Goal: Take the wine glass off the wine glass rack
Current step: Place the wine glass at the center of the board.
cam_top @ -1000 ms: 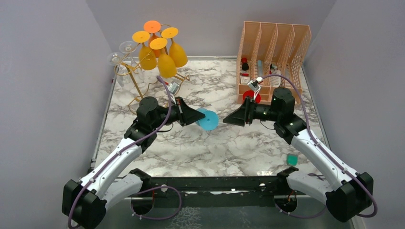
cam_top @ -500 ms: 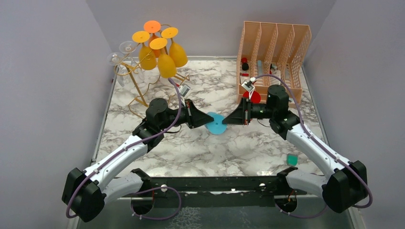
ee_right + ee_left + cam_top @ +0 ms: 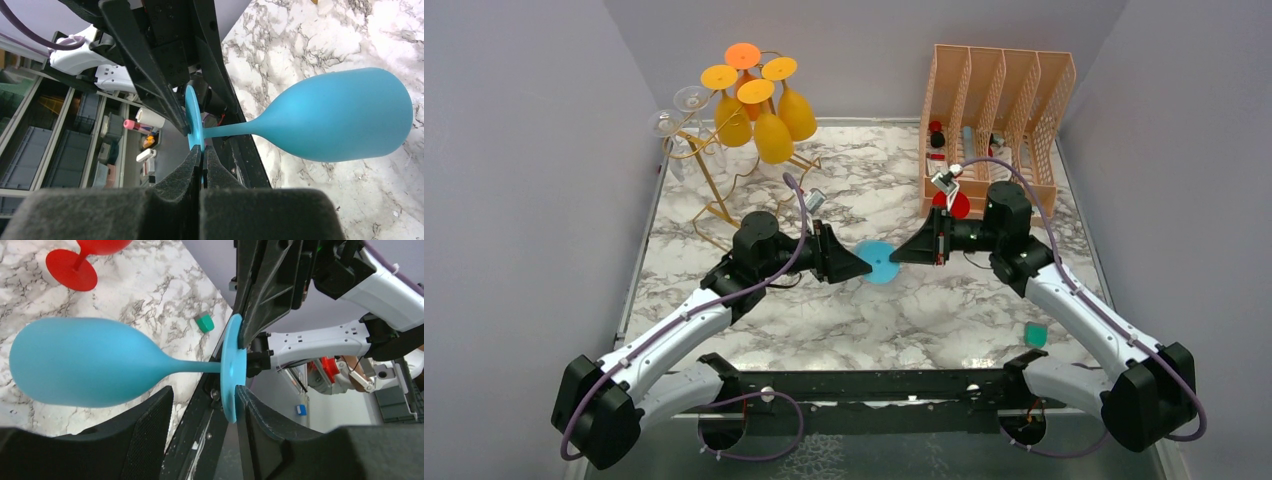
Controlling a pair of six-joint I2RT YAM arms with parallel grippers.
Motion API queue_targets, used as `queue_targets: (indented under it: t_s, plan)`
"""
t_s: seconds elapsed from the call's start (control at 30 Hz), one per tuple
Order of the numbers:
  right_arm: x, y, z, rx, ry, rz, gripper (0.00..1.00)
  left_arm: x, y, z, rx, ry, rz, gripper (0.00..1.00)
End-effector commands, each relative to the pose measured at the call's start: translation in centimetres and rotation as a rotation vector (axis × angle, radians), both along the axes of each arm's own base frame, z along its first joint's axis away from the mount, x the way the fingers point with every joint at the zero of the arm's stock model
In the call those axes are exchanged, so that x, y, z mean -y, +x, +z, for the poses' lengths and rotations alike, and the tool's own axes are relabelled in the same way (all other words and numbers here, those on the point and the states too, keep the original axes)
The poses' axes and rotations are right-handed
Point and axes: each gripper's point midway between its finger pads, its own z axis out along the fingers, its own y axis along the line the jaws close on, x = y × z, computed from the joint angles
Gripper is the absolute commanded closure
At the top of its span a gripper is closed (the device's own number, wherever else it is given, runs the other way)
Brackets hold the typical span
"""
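- right tool clamped on the foot of the blue wine glass; left tool open about that foot.
- glass hangs upside down above the desk, well right of the wine glass rack.
- handover under way — next, the left tool should close on the foot again and the right let go.
- a second ago left gripped, right stood open.

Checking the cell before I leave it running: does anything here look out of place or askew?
The blue wine glass hangs upside down in mid-air, pinched at the edge of its foot by the right gripper. The left gripper stands open around that foot. A small green item lies alone near the right arm.
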Motion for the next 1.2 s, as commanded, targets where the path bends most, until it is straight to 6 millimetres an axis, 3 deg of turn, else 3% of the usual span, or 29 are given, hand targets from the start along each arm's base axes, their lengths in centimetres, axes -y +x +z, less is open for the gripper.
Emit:
queue_targets:
  t_s: [0.0,0.07,0.27,0.3,0.37,0.47,0.53,0.83,0.97,1.17]
  plan:
    - [0.0,0.1,0.2,0.061,0.011,-0.013,0.99,0.3,-1.2,0.0,-0.011,-0.004,-0.061,0.57]
    - [0.0,0.1,0.2,0.061,0.010,-0.009,0.99,0.6,-1.0,0.2,-0.008,-0.007,-0.063,0.63]
    - [0.2,0.0,0.1,0.076,0.002,-0.019,0.99,1.6,-1.9,0.2,0.015,-0.019,-0.135,0.99]
    - [0.2,0.0,0.2,0.085,0.004,-0.023,0.95,1.7,-2.0,0.1,0.024,-0.014,-0.145,1.00]
    - [0.3,0.1,0.3,0.096,0.001,-0.032,0.83,1.6,-2.2,-0.3,0.050,-0.005,-0.160,1.00]
    - [0.6,0.7,0.2,0.120,-0.037,-0.074,0.56,1.3,-2.4,-0.7,0.105,0.019,-0.177,1.00]
    - [1.1,1.6,0.3,0.155,-0.081,-0.132,0.49,1.0,-2.8,-1.0,0.156,0.036,-0.198,1.00]
    - [4.0,5.4,0.7,0.233,-0.213,-0.427,0.42,-0.9,-4.5,-3.5,0.517,0.095,-0.293,1.00]
    - [4.4,5.9,0.4,0.244,-0.253,-0.445,0.41,-1.5,-7.0,-4.5,0.737,0.067,-0.466,1.00]
    - [4.7,6.8,-0.4,0.206,-0.319,-0.462,0.37,-2.6,-7.4,-6.1,0.909,0.139,-0.542,1.00]
